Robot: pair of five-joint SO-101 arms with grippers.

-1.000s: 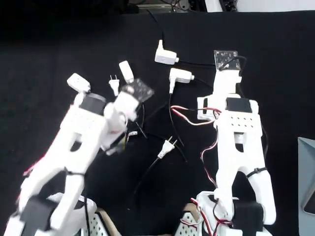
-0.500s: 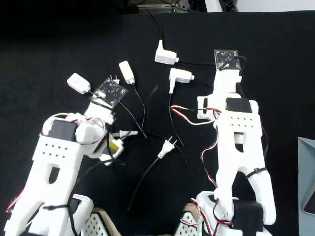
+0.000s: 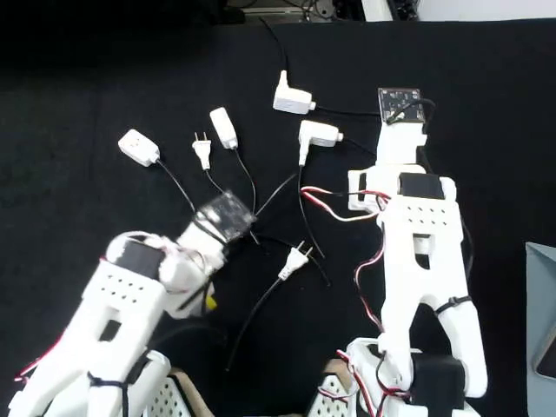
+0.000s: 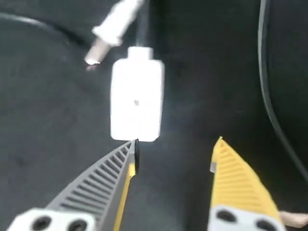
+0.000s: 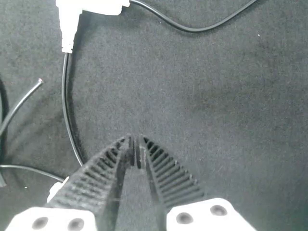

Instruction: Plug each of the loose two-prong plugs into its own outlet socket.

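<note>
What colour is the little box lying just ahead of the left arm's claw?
White; the socket shows best in the left wrist view.

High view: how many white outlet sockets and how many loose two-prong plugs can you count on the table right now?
White outlet sockets: 4
Loose two-prong plugs: 2
Total: 6
</note>
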